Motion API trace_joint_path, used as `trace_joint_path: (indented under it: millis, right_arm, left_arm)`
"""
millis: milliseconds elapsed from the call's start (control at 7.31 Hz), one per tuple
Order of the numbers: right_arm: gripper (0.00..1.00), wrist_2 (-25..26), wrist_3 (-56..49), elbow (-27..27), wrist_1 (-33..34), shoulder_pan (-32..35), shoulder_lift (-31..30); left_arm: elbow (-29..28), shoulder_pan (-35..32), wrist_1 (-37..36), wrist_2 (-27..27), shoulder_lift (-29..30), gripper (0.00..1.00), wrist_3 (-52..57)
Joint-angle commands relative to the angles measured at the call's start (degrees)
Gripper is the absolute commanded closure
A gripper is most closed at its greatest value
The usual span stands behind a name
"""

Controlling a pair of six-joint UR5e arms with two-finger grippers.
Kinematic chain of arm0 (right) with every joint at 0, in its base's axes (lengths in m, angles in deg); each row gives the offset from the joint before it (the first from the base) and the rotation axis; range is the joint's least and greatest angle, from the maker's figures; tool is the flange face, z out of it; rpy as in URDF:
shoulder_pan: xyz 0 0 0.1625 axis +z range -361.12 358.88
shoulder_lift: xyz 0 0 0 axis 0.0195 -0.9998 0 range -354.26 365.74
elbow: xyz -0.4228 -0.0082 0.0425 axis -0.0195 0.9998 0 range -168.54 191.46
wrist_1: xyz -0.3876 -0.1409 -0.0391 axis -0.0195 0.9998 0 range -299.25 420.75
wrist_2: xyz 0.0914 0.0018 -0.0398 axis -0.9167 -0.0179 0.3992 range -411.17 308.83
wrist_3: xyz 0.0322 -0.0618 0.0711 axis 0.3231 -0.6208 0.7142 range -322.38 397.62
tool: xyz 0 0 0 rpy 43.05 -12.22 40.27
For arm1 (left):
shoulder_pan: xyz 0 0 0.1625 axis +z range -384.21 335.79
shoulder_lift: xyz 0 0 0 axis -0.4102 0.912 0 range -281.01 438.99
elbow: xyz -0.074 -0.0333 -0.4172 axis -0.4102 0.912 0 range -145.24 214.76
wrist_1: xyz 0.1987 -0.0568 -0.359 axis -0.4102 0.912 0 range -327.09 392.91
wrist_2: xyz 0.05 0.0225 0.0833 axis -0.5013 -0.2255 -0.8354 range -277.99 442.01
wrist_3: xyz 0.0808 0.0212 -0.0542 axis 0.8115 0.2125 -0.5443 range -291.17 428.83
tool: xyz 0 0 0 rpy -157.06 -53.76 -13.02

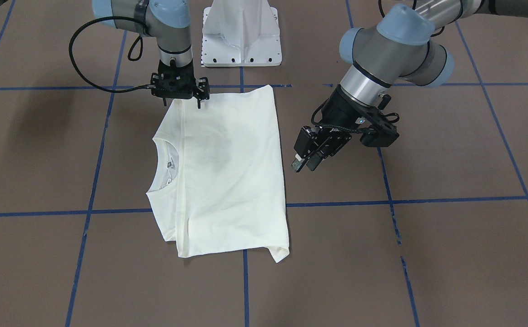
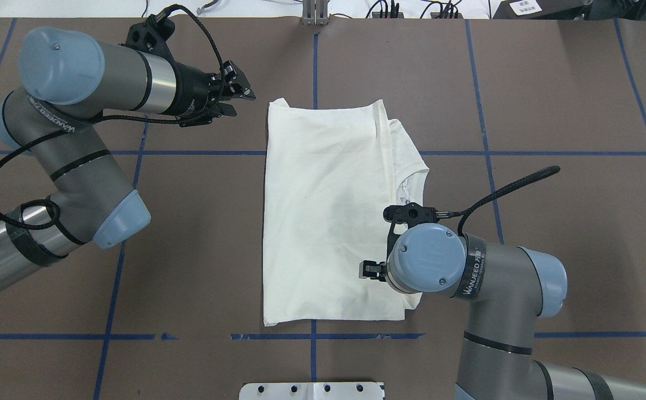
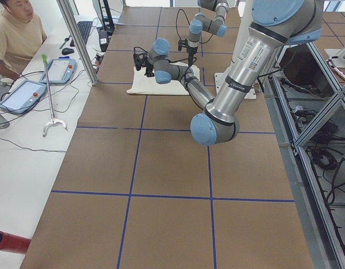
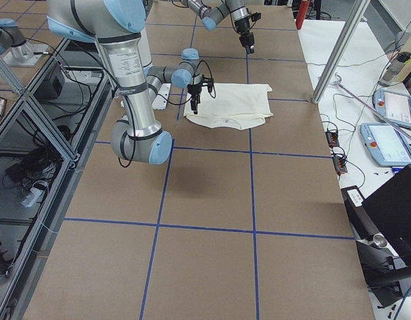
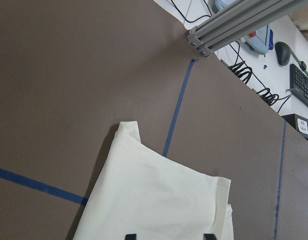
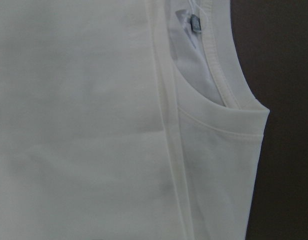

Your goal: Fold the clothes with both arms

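Note:
The cream-white T-shirt (image 1: 218,172) lies flat on the brown table, folded into a rectangle. Its ribbed collar (image 1: 161,163) is on the robot's right side, and the print is hidden. The shirt also shows in the overhead view (image 2: 323,216). My left gripper (image 1: 305,165) is open and empty. It hovers off the shirt's left edge near the far corner (image 2: 242,97). Its fingertips (image 5: 130,236) show apart above the cloth (image 5: 154,200). My right gripper (image 1: 181,103) points straight down over the shirt's near right corner, fingers spread. Its wrist view shows cloth (image 6: 94,125), the collar (image 6: 219,75) and a strip of table.
The white pedestal base (image 1: 241,36) stands at the robot's edge, just behind the shirt. Blue tape lines (image 1: 336,203) grid the brown table. An aluminium post (image 5: 234,20) and an operator with tablets (image 3: 15,28) are beyond the far edge.

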Motion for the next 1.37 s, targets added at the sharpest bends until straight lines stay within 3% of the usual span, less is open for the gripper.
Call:
trace_joint_path:
  millis: [0,411,547,1232]
  right_arm:
    - [0.07,3.6,21.1,0.1,-9.5,-2.7,-2.8]
    - [0.21,7.0,30.8,0.6,-9.7,-5.3,-3.7]
    - [0.21,6.8,30.9,0.1,-9.6,-5.1,-3.8]
    - [0.21,7.2,34.3,-0.7,-9.0,-5.4,-6.3]
  left_arm:
    - [0.0,0.1,-4.8,1.7,0.0,0.42,0.1]
    - [-0.3,0.0,-6.2,2.7,-0.1,0.35,0.1]
    - [-0.4,0.0,-6.1,2.7,0.0,0.31,0.1]
    - [-0.2,0.0,-6.0,2.7,0.0,0.29,-0.6]
